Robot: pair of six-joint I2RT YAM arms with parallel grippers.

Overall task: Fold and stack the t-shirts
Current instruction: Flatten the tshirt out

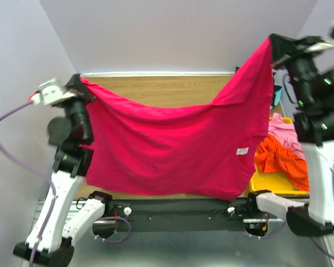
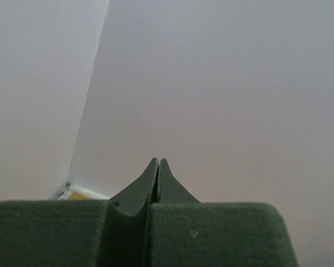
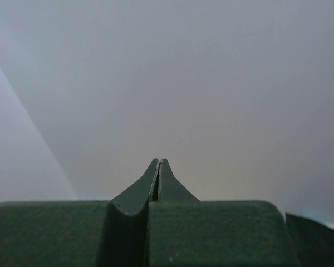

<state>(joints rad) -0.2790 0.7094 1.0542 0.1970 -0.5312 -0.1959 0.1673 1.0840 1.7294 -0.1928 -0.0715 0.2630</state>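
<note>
Crimson t-shirt (image 1: 172, 144) is held spread over worktop (image 1: 156, 89), pinched in closed left hand (image 1: 82, 88) & right hand (image 1: 274, 45). Some t-shirts folded already; orange t-shirt (image 1: 278, 158), pink t-shirt (image 1: 281, 130) left in yellow bin (image 1: 270, 183).

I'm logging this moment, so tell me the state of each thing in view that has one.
left tool: shut on one end of the red t-shirt.
right tool: shut on the other end, raised higher.
red t-shirt: unfolded, hanging in the air, sagging in the middle.
orange t-shirt: crumpled in the yellow bin.
pink t-shirt: crumpled behind the orange one.
</note>
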